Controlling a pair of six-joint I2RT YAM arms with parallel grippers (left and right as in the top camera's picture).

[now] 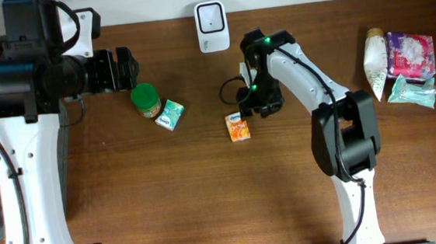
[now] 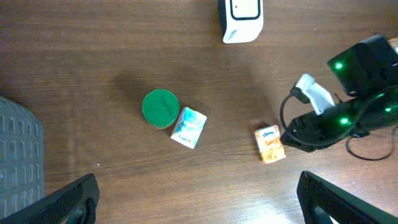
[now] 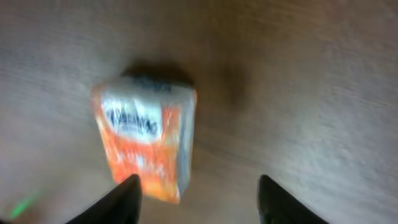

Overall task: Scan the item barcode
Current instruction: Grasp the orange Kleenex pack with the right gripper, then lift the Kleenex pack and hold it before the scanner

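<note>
A: Looking down on the desk point(image 1: 131, 207). Spotting the orange pack point(image 1: 238, 127) flat on the wood, mid-desk, below and a little right of the scanner point(image 1: 211, 27), well apart from it.

B: Held by anything?

A: No. Finding the right jaws about half parted, low over the desk just beside the pack, with nothing between the fingers point(image 3: 121, 202). Seeing, from the right wrist, the pack close by one finger and clear of the other.

B: And on the left?

A: Reading the left jaws as spread wide and empty, hanging near the jar point(image 1: 145, 100) at the desk's left side.

B: So how far along?

A: Hard to call. Judging no scan under way, seeing nothing held up to the scanner. Cannot tell whether to count the orange pack as scanned or waiting. Guessing at work left either way: closing on an item, lifting it, turning its barcode to the scanner's window. Cannot make out a barcode from any view.

B: Count, please.

A: Counting one scanner, one jar with a green lid, one teal pack point(image 1: 171, 114) just beside that jar, one orange pack. Adding three more at the far right: one pouch point(image 1: 375, 63), one pink bag point(image 1: 410, 54), one sachet point(image 1: 412, 93). Making six items in all, plus two arms.
</note>
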